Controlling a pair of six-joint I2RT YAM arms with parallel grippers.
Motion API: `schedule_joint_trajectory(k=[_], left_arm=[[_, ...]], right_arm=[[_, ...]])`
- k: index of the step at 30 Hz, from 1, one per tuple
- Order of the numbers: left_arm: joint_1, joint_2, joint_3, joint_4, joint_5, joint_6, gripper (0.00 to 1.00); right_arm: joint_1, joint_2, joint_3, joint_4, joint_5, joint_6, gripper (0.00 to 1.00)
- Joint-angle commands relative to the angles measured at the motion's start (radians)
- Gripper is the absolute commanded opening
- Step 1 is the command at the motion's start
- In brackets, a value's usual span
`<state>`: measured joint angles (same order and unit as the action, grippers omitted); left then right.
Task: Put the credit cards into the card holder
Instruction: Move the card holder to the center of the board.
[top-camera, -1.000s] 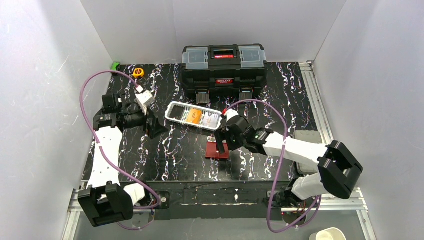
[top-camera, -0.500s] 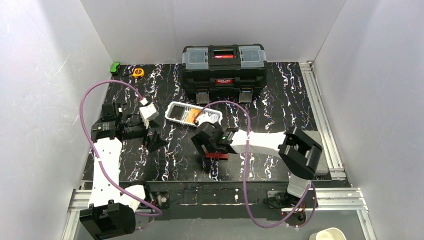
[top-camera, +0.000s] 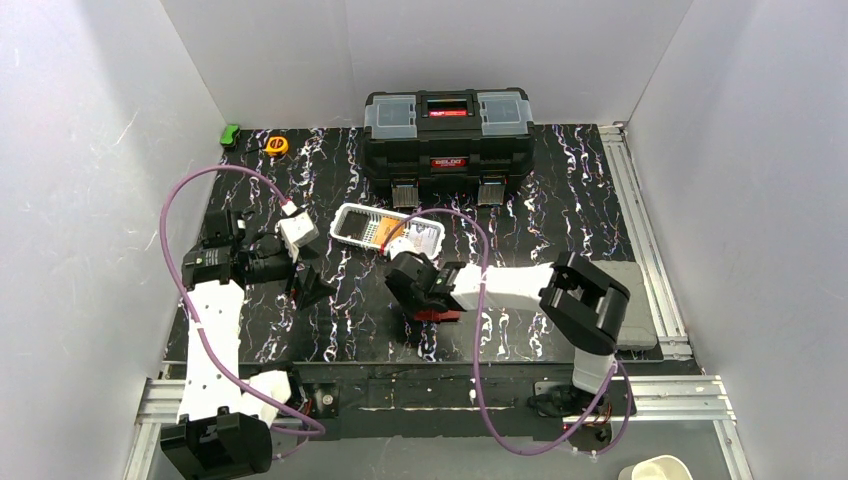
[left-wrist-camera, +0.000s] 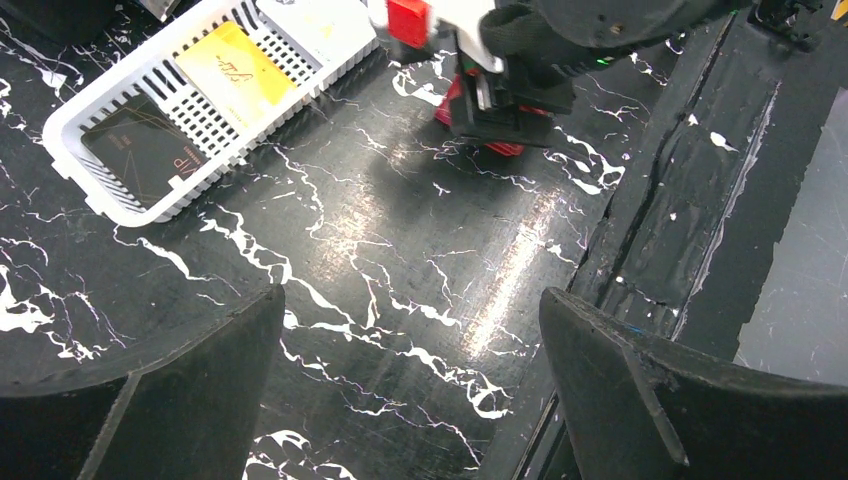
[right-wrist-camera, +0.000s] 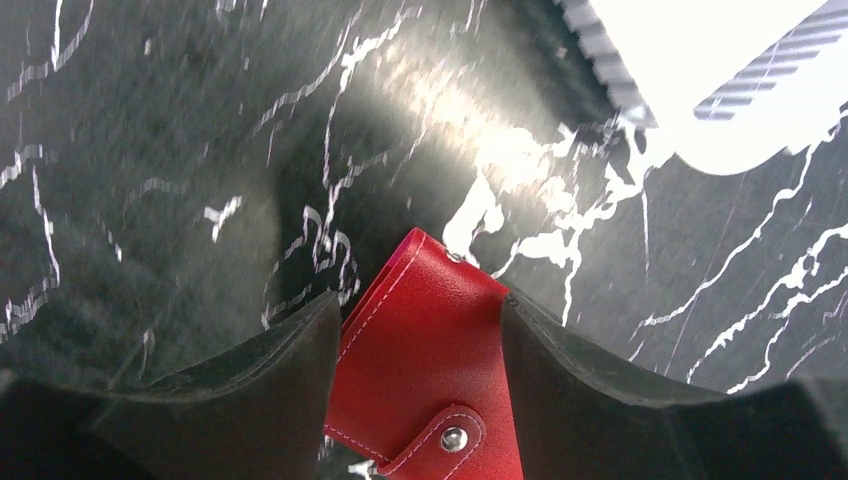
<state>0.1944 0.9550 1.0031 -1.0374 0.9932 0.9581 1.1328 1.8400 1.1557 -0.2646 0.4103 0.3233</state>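
Note:
The red card holder (right-wrist-camera: 425, 350), snap tab closed, sits between my right gripper's (right-wrist-camera: 420, 300) fingers, which press on its two side edges. From above, the right gripper (top-camera: 415, 288) is low over the card holder (top-camera: 437, 314) near the table's front middle. An orange card (left-wrist-camera: 235, 68) and a black card (left-wrist-camera: 145, 150) lie in the white mesh basket (left-wrist-camera: 75, 115). A white card also lies there. My left gripper (top-camera: 305, 285) is open and empty over bare table, left of the card holder (left-wrist-camera: 505, 149). In the left wrist view its (left-wrist-camera: 410, 310) fingers stand wide apart.
A big black toolbox (top-camera: 447, 130) stands at the back centre, behind the basket (top-camera: 352, 218). A yellow tape measure (top-camera: 276, 145) and a green object (top-camera: 231, 132) lie at the back left. The table's front edge rail (left-wrist-camera: 690, 200) runs right of my left gripper.
My right arm has swung left and folded in, and its gripper now sits further left over the card holder. My left gripper has drawn slightly back toward me.

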Motion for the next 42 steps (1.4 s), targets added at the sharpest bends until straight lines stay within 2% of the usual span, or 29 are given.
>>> schedule_joint_trajectory(k=[1,5,7,10,15,21,28,38,42], left_arm=[[-0.002,-0.036,0.000,-0.036,0.033,0.007,0.99],[-0.002,-0.067,-0.005,-0.040,0.042,0.012,0.99],[-0.002,-0.080,-0.008,-0.045,0.045,0.017,0.99],[-0.002,-0.093,-0.016,-0.046,0.047,0.018,0.99],[-0.003,-0.088,-0.008,-0.069,0.041,0.033,0.99],[-0.002,-0.077,-0.006,-0.071,0.043,0.053,0.99],[-0.003,-0.050,0.000,-0.078,0.048,0.066,0.99],[-0.002,-0.029,-0.009,-0.087,0.047,0.103,0.99],[-0.002,-0.025,-0.009,-0.089,0.039,0.114,0.99]], right_arm=[[0.063,-0.087,-0.102,-0.005,0.008,-0.033,0.66],[0.101,-0.188,-0.203,-0.012,0.018,-0.033,0.67],[0.108,-0.254,-0.243,-0.014,0.018,-0.018,0.73],[0.108,-0.353,-0.258,-0.042,0.018,-0.001,0.89],[0.107,-0.510,-0.260,-0.158,0.014,0.096,0.97],[0.070,-0.636,-0.406,-0.229,-0.024,0.331,0.96],[-0.154,-0.740,-0.562,-0.084,-0.270,0.390,0.88],[-0.234,-0.643,-0.572,0.049,-0.474,0.374,0.73],[-0.264,-0.590,-0.562,0.056,-0.512,0.368,0.71]])
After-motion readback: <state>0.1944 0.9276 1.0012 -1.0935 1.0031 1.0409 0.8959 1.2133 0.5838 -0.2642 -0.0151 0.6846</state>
